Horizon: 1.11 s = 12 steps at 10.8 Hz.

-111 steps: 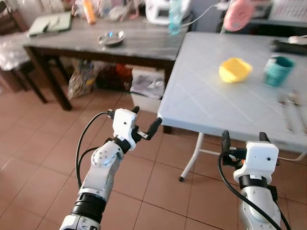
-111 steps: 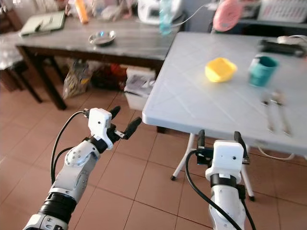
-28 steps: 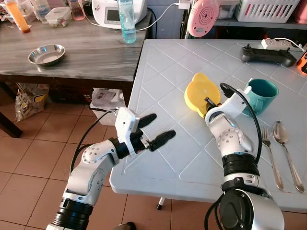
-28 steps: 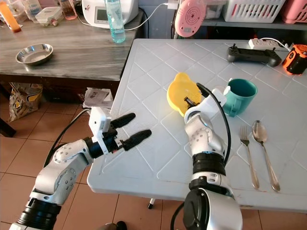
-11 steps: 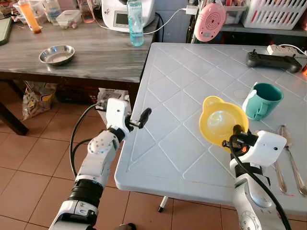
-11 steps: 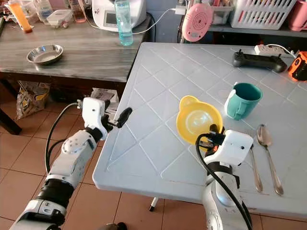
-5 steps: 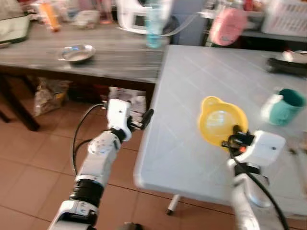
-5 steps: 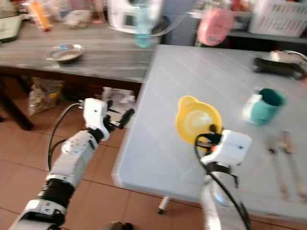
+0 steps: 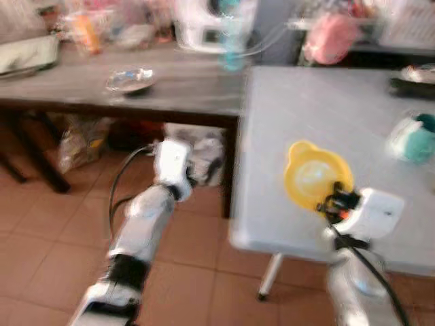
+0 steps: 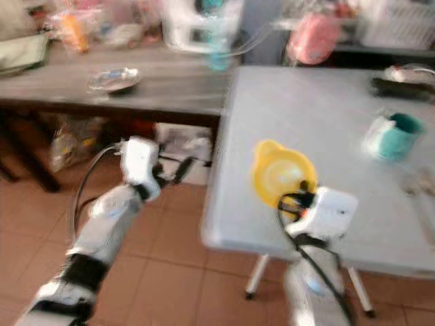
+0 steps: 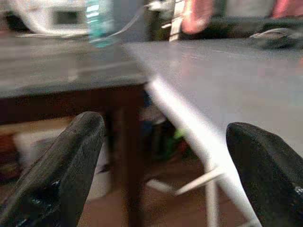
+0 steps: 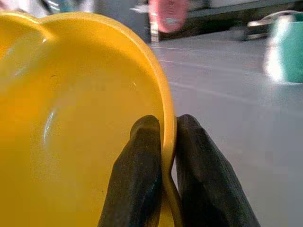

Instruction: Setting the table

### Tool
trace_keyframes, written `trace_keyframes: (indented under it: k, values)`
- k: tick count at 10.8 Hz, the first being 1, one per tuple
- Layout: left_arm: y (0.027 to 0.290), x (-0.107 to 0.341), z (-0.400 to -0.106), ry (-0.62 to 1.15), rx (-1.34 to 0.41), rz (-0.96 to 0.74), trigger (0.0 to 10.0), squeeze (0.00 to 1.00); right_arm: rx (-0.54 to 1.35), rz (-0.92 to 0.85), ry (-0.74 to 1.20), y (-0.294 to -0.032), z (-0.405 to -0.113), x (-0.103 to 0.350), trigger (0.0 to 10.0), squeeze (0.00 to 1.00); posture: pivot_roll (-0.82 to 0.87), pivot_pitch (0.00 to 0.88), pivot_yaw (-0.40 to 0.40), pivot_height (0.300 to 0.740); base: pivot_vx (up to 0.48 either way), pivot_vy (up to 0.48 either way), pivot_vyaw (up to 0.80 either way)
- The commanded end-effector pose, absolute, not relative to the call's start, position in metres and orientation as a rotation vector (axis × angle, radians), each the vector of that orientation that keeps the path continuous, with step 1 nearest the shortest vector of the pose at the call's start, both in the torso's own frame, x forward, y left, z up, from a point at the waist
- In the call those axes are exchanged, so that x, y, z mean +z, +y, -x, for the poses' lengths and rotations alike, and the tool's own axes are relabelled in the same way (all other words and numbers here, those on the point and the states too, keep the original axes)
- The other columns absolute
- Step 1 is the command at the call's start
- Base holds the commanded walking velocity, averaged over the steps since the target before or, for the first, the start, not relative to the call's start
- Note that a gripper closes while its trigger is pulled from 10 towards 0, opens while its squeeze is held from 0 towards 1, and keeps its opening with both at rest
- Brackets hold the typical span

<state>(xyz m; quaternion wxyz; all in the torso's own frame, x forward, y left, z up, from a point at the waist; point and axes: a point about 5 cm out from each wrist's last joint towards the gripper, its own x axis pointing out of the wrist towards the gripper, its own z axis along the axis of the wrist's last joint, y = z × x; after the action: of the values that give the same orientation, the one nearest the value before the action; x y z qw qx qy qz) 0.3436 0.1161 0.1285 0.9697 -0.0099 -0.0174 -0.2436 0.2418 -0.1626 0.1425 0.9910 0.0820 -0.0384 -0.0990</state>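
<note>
While pinched by the rim, yellow bowl [image 12: 71,123] in right hand [image 12: 163,184], above grey table [image 9: 299,109].

Both head views are smeared by motion blur. The clutter at the back of the dark wooden bench [image 9: 136,95] cannot be identified: an orange shape [image 9: 85,32], a white appliance [image 9: 204,24] and a bluish bottle [image 9: 231,51] are mere streaks. The teal mug [image 9: 416,138] is smudged and cut by the picture's edge. The left pincer [image 10: 182,168] is too blurred there to read its fingers. In the right wrist view, the yellow bowl [image 12: 71,118] runs off the frame, and the fingertips [image 12: 142,156] hide part of its rim.
</note>
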Motion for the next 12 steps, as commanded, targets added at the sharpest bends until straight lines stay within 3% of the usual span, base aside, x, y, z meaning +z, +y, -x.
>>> trace_keyframes:
  k: [1, 12]
  values:
    - [0.1107, 0.1305, -0.3438, -0.041, -0.511, 0.013, 10.0, 0.0, -0.211, -0.161, -0.095, -0.1666, -0.2411, 0.1457, 10.0, 0.0, 0.02, 0.085, 0.044, 0.74, 0.0, 0.48, 0.0]
    - [0.1061, 0.1306, -0.3437, -0.05, -0.523, 0.01, 10.0, 0.0, -0.221, -0.149, -0.11, -0.1682, -0.2457, 0.1457, 10.0, 0.0, 0.03, 0.06, 0.051, 0.74, 0.0, 0.472, 0.0]
